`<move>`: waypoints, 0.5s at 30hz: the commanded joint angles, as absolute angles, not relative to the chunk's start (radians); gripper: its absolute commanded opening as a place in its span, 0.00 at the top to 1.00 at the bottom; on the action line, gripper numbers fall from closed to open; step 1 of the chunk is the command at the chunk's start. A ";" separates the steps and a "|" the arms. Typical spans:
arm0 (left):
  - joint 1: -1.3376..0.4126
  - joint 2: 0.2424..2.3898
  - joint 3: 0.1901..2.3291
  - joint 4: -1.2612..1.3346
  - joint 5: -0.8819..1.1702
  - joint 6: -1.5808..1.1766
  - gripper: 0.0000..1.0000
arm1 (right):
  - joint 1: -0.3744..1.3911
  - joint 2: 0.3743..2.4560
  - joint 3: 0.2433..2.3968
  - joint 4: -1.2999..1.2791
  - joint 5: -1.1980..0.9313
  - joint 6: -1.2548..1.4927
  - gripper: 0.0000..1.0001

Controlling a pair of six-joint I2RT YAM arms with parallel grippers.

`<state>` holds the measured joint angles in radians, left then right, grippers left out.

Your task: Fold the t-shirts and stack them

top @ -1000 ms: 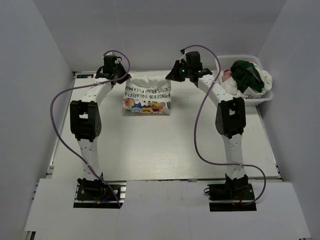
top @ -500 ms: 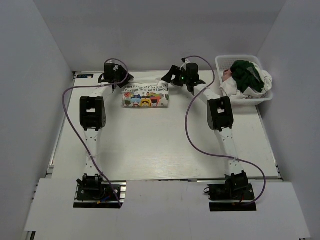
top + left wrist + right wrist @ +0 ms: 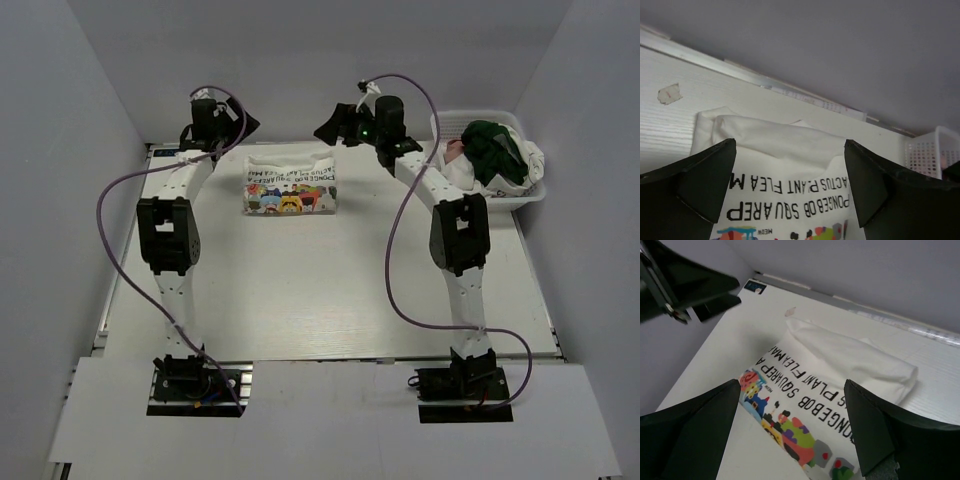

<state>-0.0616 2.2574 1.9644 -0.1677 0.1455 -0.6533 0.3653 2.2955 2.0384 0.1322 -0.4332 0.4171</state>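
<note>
The left tool is hanging wide open over the far end of the tabletop, and it is holding nothing. The right tool is gaping just as wide, and it is holding nothing either. Between them, lower down, the white printed t-shirt is lying folded on the smooth white tabletop. It is making a soft, puffy rectangle with a few wrinkles. Bright cartoon shapes are showing on it. Dark letters are sitting upside down, reading "PONGEBOB SQUAREP" and "ACTUS PLANT FLEA M". At the far right, a white plastic basket with little holes is holding bunched-up cloth: a dark green t-shirt, a pink t-shirt and a plain white t-shirt.
</note>
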 commanded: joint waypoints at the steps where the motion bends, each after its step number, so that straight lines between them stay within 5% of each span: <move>1: -0.081 2.148 1.930 -0.195 0.158 -0.618 0.01 | 0.417 2.312 2.011 0.104 -0.474 0.409 0.10; 9: -0.123 2.266 1.873 -0.279 0.445 -0.607 0.01 | 0.419 2.362 1.806 0.270 -0.494 0.685 0.10; 15: -0.141 2.162 1.516 -0.244 0.456 -0.629 0.01 | 0.437 2.360 1.668 0.311 -0.600 0.764 0.10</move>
